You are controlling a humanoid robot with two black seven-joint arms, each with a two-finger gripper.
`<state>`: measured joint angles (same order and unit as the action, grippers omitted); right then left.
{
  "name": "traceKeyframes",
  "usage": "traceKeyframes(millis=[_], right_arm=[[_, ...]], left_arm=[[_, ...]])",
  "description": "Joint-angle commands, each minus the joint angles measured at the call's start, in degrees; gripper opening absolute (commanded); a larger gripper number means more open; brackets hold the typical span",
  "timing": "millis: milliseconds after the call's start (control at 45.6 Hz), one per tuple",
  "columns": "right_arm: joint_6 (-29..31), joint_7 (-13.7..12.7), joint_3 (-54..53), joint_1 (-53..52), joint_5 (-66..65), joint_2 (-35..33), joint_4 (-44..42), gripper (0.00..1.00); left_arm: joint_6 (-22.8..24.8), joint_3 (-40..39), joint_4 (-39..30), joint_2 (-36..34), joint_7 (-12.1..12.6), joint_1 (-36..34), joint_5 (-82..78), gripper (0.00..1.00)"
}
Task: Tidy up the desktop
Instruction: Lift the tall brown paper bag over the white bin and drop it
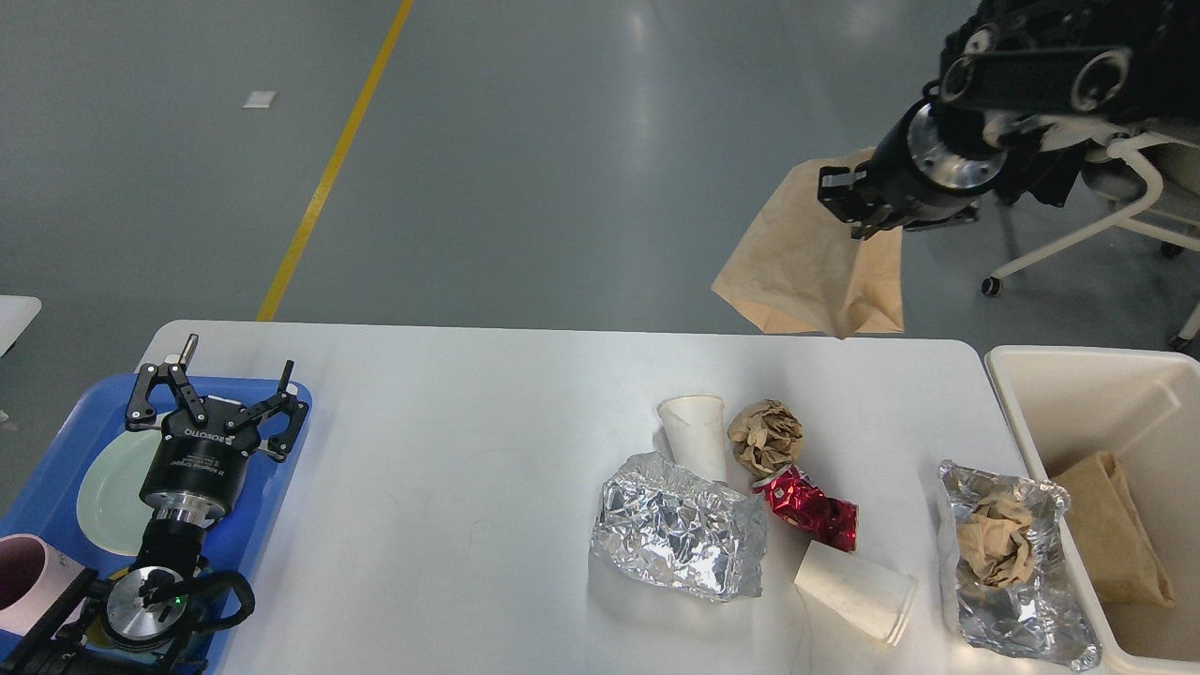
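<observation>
your desktop (pixel 450 469) fills the lower frame: white, matte, rounded corners, near edge cut off. cream bin (pixel 1078 394) sits at its right end, smooth plastic, cropped right and bottom; a flattened brown paper bag (pixel 1116 534) lies inside. blue tray (pixel 272 469) at the left end, glossy, cropped at the left; it holds a pale green plate (pixel 108 487), mostly hidden behind your left arm, and a pink cup (pixel 21 572) cut by the frame edge.

your right gripper (pixel 848 202) is up over the floor beyond the far edge, clamped on the top of a hanging brown bag (pixel 806 262), creased kraft paper, clear of the desktop. fingers are dark and bunched against the paper, hard to separate.

your left gripper (pixel 220 394) hovers over the tray, fingers spread wide, nothing in them.

on the desktop, right of centre: crumpled foil sheet (pixel 675 539), shiny and creased; a foil tray (pixel 1017 572) near the bin with a brown paper wad (pixel 998 553) in it; tipped white paper cup (pixel 858 591); upside-down white cup (pixel 696 436) touching the foil sheet; crushed red can (pixel 811 511) between them; brown paper ball (pixel 767 436) just beside the upside-down cup
</observation>
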<state>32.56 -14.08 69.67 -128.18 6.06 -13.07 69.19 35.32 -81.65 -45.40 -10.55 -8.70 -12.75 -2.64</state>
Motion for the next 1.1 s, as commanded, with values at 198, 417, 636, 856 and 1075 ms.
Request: traceKeyframes(millis=[198, 417, 636, 856, 1075], right_arm=[[13.1, 14.2, 16.0, -21.0, -16.8, -6.1, 20.1, 0.00], [13.1, 14.3, 21.2, -28.0, -17.5, -8.7, 25.8, 0.00], [9.9, 13.8, 25.3, -27.0, -19.8, -14.7, 23.9, 0.00], [5.4, 13.4, 27.7, -15.1, -30.0, -32.9, 12.1, 0.00], [-5.3, 13.6, 16.7, 11.7, -31.7, -44.8, -6.1, 0.00]], left_arm=[[0.0, 0.1, 0.0, 0.0, -0.1, 0.0, 0.0, 0.97], [0.0, 0.1, 0.0, -0.1, -0.1, 0.0, 0.0, 0.97], [0.0, 0.1, 0.0, 0.0, -0.1, 0.0, 0.0, 0.97], [0.0, 0.1, 0.0, 0.0, -0.1, 0.0, 0.0, 0.97], [-0.1, 0.1, 0.0, 0.0, -0.1, 0.0, 0.0, 0.97]])
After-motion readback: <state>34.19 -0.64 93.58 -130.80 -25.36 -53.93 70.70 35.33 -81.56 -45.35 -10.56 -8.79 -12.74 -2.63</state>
